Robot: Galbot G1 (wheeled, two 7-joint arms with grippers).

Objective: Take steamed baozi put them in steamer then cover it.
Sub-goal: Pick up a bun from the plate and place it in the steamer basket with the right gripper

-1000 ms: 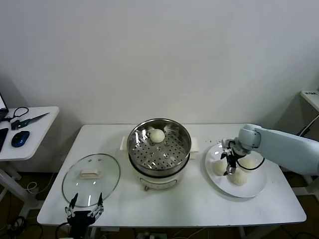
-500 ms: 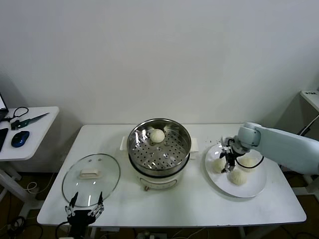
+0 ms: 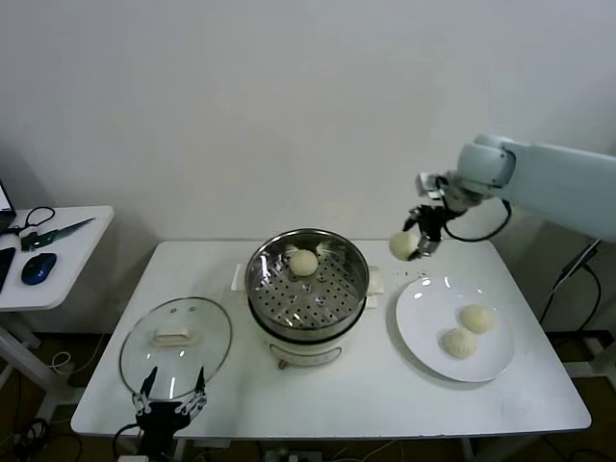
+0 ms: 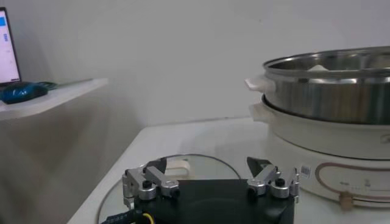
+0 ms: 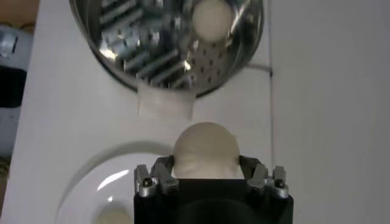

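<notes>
My right gripper [image 3: 414, 244] hangs high above the table, between the steamer [image 3: 308, 285] and the white plate [image 3: 423, 332], shut on one baozi [image 3: 402, 246]; in the right wrist view that baozi [image 5: 206, 150] sits between the jaws of the right gripper [image 5: 207, 173], over the table beside the steamer [image 5: 152, 49]. One baozi [image 3: 304, 262] lies on the perforated tray at the steamer's back. Two baozi [image 3: 476, 319] [image 3: 459, 343] remain on the plate. My left gripper [image 3: 170, 395] stays open, low at the table's front left edge, in front of the glass lid [image 3: 176, 346].
The glass lid [image 4: 183, 173] lies flat on the table left of the steamer [image 4: 329, 115], with my open left gripper [image 4: 210, 176] before it. A small side table [image 3: 38, 255] at the far left carries a mouse and scissors.
My right gripper closed on a baozi on the plate and lifted it up and left, toward the steamer. Two baozi are left on the plate. The left arm stayed put.
</notes>
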